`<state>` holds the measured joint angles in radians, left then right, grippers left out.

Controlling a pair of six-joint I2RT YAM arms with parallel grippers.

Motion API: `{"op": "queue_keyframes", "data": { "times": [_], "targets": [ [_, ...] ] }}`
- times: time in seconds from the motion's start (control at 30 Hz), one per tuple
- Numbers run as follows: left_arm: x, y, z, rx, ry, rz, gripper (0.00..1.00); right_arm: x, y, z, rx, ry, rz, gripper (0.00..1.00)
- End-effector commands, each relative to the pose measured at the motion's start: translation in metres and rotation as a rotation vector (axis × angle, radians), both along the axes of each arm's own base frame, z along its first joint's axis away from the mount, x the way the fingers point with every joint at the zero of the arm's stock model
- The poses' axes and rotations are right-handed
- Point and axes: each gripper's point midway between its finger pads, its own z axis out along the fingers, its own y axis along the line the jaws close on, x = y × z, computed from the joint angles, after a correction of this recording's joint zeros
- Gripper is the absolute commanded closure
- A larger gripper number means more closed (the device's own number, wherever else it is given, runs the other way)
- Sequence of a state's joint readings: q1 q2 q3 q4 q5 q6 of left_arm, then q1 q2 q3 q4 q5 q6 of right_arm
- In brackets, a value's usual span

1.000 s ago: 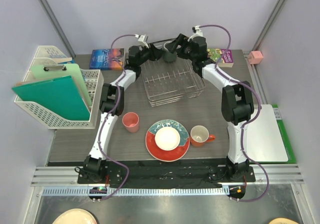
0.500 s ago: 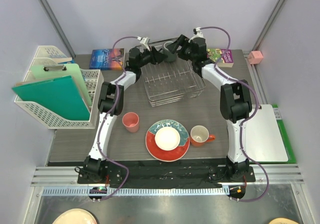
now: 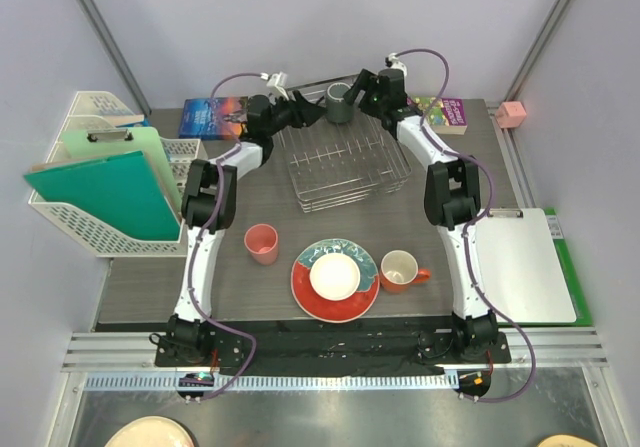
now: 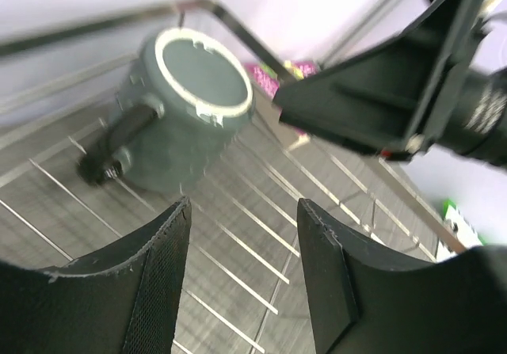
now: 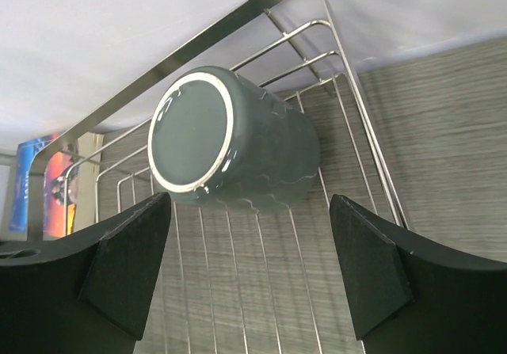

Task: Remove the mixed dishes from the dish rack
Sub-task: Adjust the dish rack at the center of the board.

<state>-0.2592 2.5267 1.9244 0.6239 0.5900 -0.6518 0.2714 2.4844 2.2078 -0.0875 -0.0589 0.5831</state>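
Observation:
The dark grey mug [image 3: 340, 107] sits at the far end of the silver wire dish rack [image 3: 345, 172], its flat base turned up towards the cameras. My left gripper [image 3: 313, 113] is open just left of it. In the left wrist view the mug [image 4: 182, 108] lies ahead of the gripper [image 4: 244, 211]. My right gripper [image 3: 359, 95] is open just right of the mug. In the right wrist view the mug [image 5: 230, 144] lies ahead of the wide-open gripper [image 5: 249, 203]. The pink cup [image 3: 261, 243], the red and teal plate [image 3: 360, 302] holding the bowl [image 3: 334, 276], and the orange mug [image 3: 400, 269] stand on the table.
A white lattice basket [image 3: 110, 227] with green folders stands at the left. Books lie at the back left [image 3: 213, 117] and back right [image 3: 446, 113]. A white clipboard [image 3: 525, 267] lies at the right. The rack's rods [image 4: 238, 259] and far rim [image 5: 238, 21] surround the mug.
Both arms are still stretched to the back and the grippers have opened wider on either side of the dark grey mug. The mug has not moved.

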Motion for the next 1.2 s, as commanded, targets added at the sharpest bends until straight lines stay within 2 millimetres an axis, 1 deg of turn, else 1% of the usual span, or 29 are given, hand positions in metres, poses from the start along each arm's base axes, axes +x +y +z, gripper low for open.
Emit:
{"op": "queue_keyframes", "data": {
  "times": [0.0, 0.07, 0.13, 0.17, 0.27, 0.33, 0.37, 0.4, 0.43, 0.47, 0.5, 0.53, 0.57, 0.6, 0.63, 0.67, 0.73, 0.8, 0.83, 0.87, 0.9, 0.93, 0.97, 1.0, 1.03, 1.07, 1.1, 1.13, 1.17],
  "targets": [
    [0.011, 0.015, 0.075, -0.041, -0.138, 0.086, 0.44, 0.012, 0.001, 0.032, -0.042, -0.081, -0.023, 0.14],
    [0.020, 0.019, 0.077, -0.039, -0.131, 0.127, 0.44, 0.014, 0.003, 0.022, -0.040, -0.068, -0.024, 0.14],
    [0.029, 0.022, 0.063, -0.024, -0.090, 0.159, 0.45, 0.015, 0.007, 0.017, -0.033, -0.062, -0.015, 0.14],
    [0.033, 0.023, 0.068, -0.023, -0.092, 0.165, 0.47, 0.015, 0.008, 0.011, -0.037, -0.058, -0.013, 0.14],
    [0.035, 0.023, 0.053, -0.005, -0.059, 0.170, 0.50, 0.014, 0.014, 0.003, -0.046, -0.046, 0.000, 0.15],
    [0.031, 0.024, 0.053, -0.008, -0.072, 0.169, 0.50, 0.009, 0.013, 0.011, -0.048, -0.050, 0.003, 0.16],
    [0.027, 0.026, 0.071, -0.023, -0.128, 0.172, 0.49, 0.010, 0.013, 0.028, -0.040, -0.094, -0.001, 0.16],
    [0.024, 0.028, 0.063, -0.017, -0.123, 0.180, 0.48, 0.000, 0.011, 0.041, -0.036, -0.110, -0.005, 0.16],
    [0.022, 0.033, 0.082, -0.031, -0.159, 0.207, 0.47, 0.002, 0.010, 0.071, -0.013, -0.206, -0.035, 0.16],
    [0.022, 0.035, 0.087, -0.035, -0.164, 0.217, 0.44, -0.004, 0.008, 0.070, -0.009, -0.208, -0.042, 0.15],
    [0.022, 0.038, 0.093, -0.039, -0.168, 0.228, 0.43, -0.008, 0.006, 0.102, 0.009, -0.260, -0.049, 0.14],
    [0.021, 0.038, 0.100, -0.046, -0.175, 0.232, 0.42, -0.010, 0.006, 0.109, 0.016, -0.260, -0.049, 0.14],
    [0.017, 0.040, 0.117, -0.057, -0.194, 0.235, 0.41, -0.011, 0.007, 0.130, 0.032, -0.285, -0.046, 0.14],
    [0.015, 0.040, 0.124, -0.065, -0.197, 0.236, 0.40, -0.014, 0.005, 0.145, 0.036, -0.299, -0.043, 0.14],
    [0.013, 0.041, 0.131, -0.071, -0.201, 0.235, 0.38, -0.018, 0.007, 0.149, 0.034, -0.287, -0.033, 0.14],
    [0.009, 0.043, 0.143, -0.074, -0.205, 0.246, 0.32, -0.020, 0.005, 0.160, 0.034, -0.298, -0.036, 0.14],
    [0.005, 0.047, 0.145, -0.066, -0.183, 0.263, 0.29, -0.027, 0.002, 0.162, 0.003, -0.268, -0.038, 0.14],
    [-0.001, 0.052, 0.153, -0.054, -0.168, 0.282, 0.26, -0.031, -0.005, 0.155, -0.032, -0.242, -0.057, 0.13],
    [-0.004, 0.053, 0.142, -0.041, -0.130, 0.287, 0.25, -0.034, -0.009, 0.155, -0.042, -0.235, -0.063, 0.14],
    [-0.006, 0.054, 0.140, -0.037, -0.114, 0.288, 0.24, -0.036, -0.009, 0.143, -0.055, -0.212, -0.063, 0.14],
    [-0.013, 0.055, 0.148, -0.043, -0.109, 0.289, 0.23, -0.037, -0.011, 0.142, -0.066, -0.210, -0.066, 0.14],
    [-0.017, 0.057, 0.135, -0.030, -0.061, 0.292, 0.22, -0.036, -0.011, 0.137, -0.080, -0.204, -0.069, 0.14],
    [-0.021, 0.058, 0.132, -0.029, -0.039, 0.290, 0.22, -0.034, -0.014, 0.136, -0.096, -0.206, -0.079, 0.15],
    [-0.026, 0.058, 0.130, -0.024, -0.027, 0.290, 0.22, -0.032, -0.019, 0.134, -0.119, -0.204, -0.106, 0.15],
    [-0.032, 0.062, 0.137, -0.021, -0.026, 0.300, 0.22, -0.033, -0.022, 0.127, -0.158, -0.178, -0.118, 0.15],
    [-0.036, 0.065, 0.122, 0.007, 0.011, 0.311, 0.18, -0.032, -0.027, 0.127, -0.166, -0.168, -0.140, 0.15],
    [-0.037, 0.070, 0.117, 0.055, 0.012, 0.327, 0.15, -0.034, -0.032, 0.125, -0.177, -0.150, -0.169, 0.15],
    [-0.040, 0.082, 0.109, 0.111, 0.062, 0.386, 0.01, -0.040, -0.035, 0.114, -0.187, -0.112, -0.180, 0.16],
    [-0.041, 0.090, 0.104, 0.151, 0.079, 0.420, 0.00, -0.044, -0.038, 0.112, -0.193, -0.104, -0.193, 0.16]
  ]
}}
